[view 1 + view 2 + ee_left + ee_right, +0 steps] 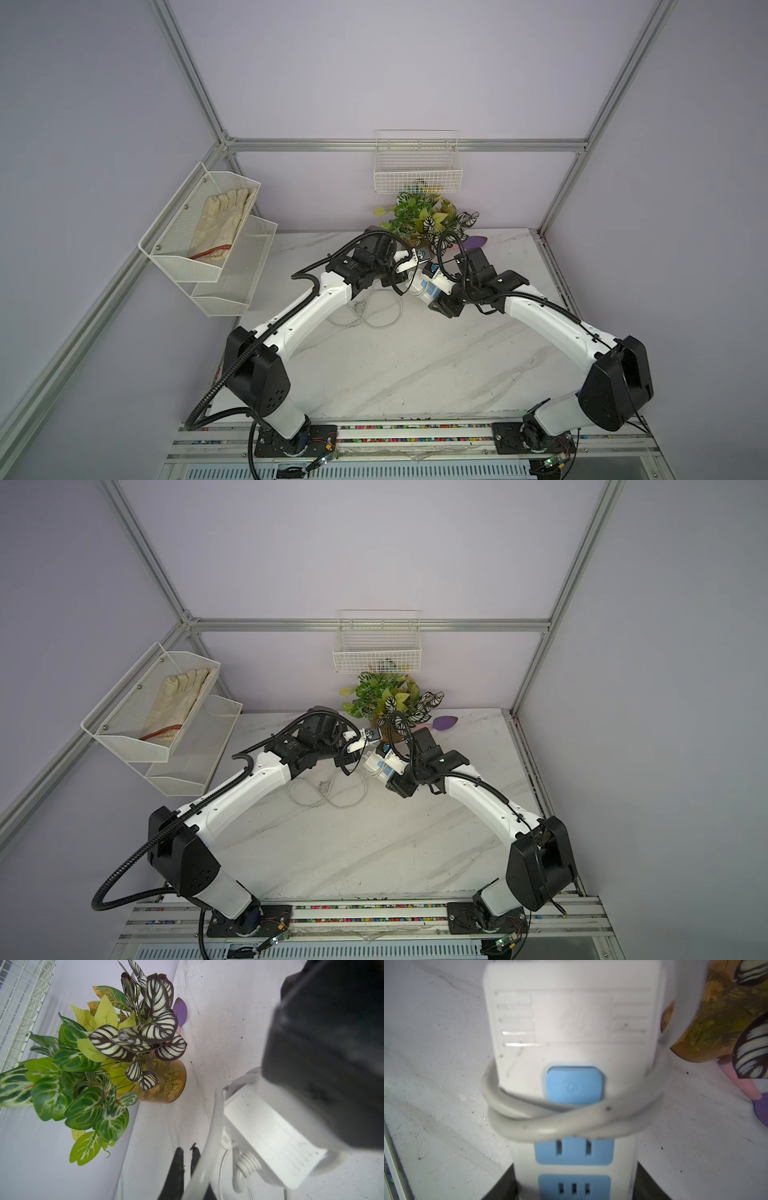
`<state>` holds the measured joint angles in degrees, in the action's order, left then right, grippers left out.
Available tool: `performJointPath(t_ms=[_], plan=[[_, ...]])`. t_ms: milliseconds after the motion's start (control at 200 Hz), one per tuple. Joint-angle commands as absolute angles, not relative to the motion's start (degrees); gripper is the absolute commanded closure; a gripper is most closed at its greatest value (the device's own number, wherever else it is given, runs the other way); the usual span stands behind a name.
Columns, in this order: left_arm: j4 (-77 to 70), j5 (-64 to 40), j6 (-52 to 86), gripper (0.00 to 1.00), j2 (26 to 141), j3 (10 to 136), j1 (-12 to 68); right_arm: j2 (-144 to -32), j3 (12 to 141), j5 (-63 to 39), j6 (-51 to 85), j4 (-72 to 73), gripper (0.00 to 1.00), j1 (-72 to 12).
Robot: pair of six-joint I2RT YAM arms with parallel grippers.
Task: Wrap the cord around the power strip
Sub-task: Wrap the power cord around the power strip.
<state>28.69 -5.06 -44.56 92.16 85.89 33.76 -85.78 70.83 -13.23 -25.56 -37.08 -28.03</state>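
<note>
In the right wrist view the power strip (pixel 571 1022) fills the frame, blurred, face toward the lens. Its socket end is pinched between the 2 black fingers of the right gripper (pixel 575 1186). 2 strands of the cord (pixel 550 1122) cross over that face, just under the blue button (pixel 573 1084) and above the nearest socket panel (pixel 574 1151). Just beyond the strip's far corner stands an amber pot (pixel 708 1028). A purple and pink tool (pixel 760 1109) lies beside it on the table (pixel 436 1064).

In the left wrist view the left gripper (pixel 187 1153) is pressed together on the cord. The cord runs from between its dark fingers up to the strip's plain white back, a side the right wrist view does not give. The right arm's black housing (pixel 332 1053) blocks a large part of this view. Past the strip the pot carries a leafy plant (pixel 93 1068), near the strip. A white wire basket (pixel 18 1001) hangs on the wall behind.

In both top views the 2 grippers meet near the table's far edge, with the strip between them, right in front of the plant. Here the slack shows clearly: the rest of the cord (pixel 362 318) lies in loose loops on the table, partly under the left forearm. A mesh rack (pixel 183 266) on the left wall holds a pale glove (pixel 220 220).
</note>
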Motion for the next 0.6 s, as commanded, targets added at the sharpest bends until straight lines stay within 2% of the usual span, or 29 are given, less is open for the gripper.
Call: performJointPath(t_ms=[0,220,595], plan=[[26.8,-4.7,-42.9,1.00,84.5,85.0,35.0,-87.2,71.1,-8.5,-19.0,-37.9,1.00,-25.3],[26.7,-5.9,-40.0,1.00,84.2,84.1,39.0,-87.9,72.2,-5.3,-15.2,-35.0,1.00,-23.7],[25.3,-5.1,-33.5,1.00,84.4,80.4,41.6,-84.4,71.2,-6.6,-9.2,-28.6,1.00,-20.0]])
